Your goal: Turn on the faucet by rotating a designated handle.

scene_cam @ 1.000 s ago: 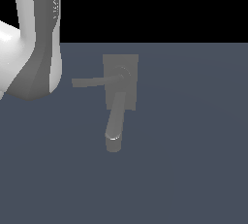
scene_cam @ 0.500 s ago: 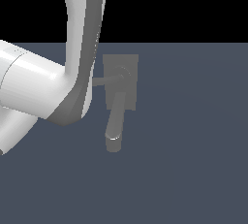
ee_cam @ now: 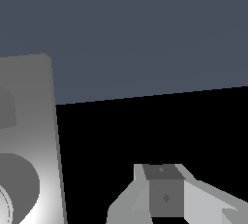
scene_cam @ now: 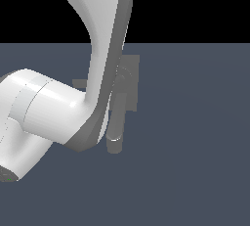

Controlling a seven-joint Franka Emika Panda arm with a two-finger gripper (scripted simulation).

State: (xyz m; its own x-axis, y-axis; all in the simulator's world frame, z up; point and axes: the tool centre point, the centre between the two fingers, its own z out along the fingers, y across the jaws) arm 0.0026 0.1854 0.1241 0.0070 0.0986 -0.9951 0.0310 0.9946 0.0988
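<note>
While the white robot arm (scene_cam: 105, 63) is filling much of the exterior view, the faucet (scene_cam: 128, 85) is sitting on the dark counter (scene_cam: 195, 137) just behind it, with its base plate and hub partly hidden and its thick spout (scene_cam: 116, 122) showing just right of the arm's elbow. Only a short stub of the handle (scene_cam: 79, 82) is poking out toward the exterior view's left of the arm. In the wrist view the tool (ee_cam: 167, 196) is appearing only as a grey block at the frame's edge, beside the faucet's pale base plate (ee_cam: 34, 136); I cannot tell whether its fingers are spread or pressed together, and nothing is visibly pinched. The likely risk is that the arm's bulk is crowding the fixture: it could be knocking the spout, or the tool could be meeting the hub instead of the slim lever, so the lever would not be turning.
</note>
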